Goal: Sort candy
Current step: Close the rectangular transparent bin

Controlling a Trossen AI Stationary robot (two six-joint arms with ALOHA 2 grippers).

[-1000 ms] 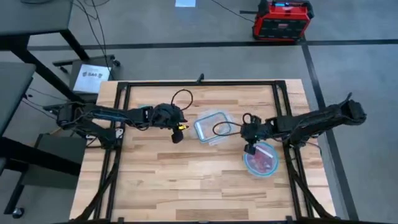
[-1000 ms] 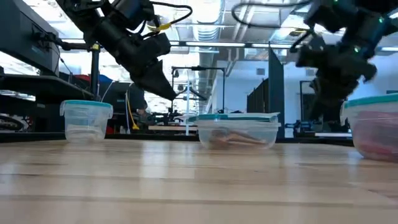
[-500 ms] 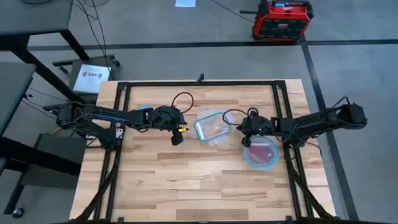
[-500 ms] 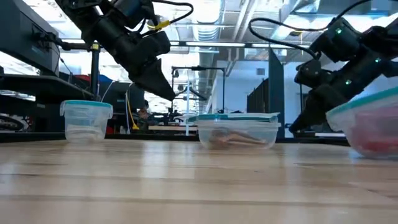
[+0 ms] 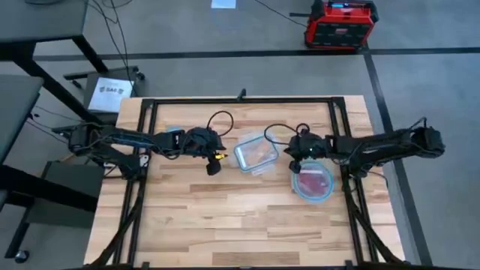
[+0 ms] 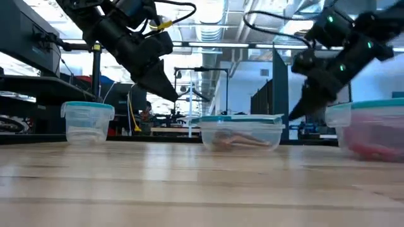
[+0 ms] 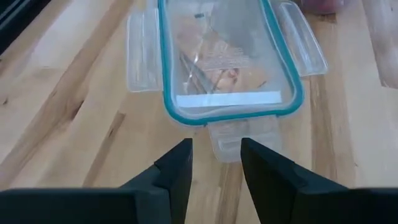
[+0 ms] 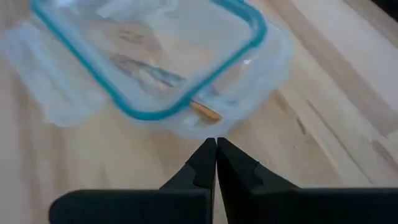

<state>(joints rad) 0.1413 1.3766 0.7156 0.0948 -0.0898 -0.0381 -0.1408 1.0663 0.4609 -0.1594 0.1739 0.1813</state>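
Left gripper (image 5: 213, 166): fingers slightly apart, nothing between them, hanging above the table just left of the rectangular lidded container (image 5: 256, 152). Right gripper (image 5: 293, 163): fingers pressed together, empty, tip between the rectangular container and the round container (image 5: 313, 184), clear of the wood in the low view.

Containers, left to right: small clear tub (image 6: 87, 122) with teal rim, contents can't tell; rectangular container with teal-sealed lid on, orange-white candy wrappers (image 7: 214, 71) inside; round container, lid on, holding red and magenta candy (image 5: 315, 183).

Surface: light wooden plank table (image 5: 225, 217) on a black frame. Grey floor beyond, with a red-black box (image 5: 339, 25) at the far side.
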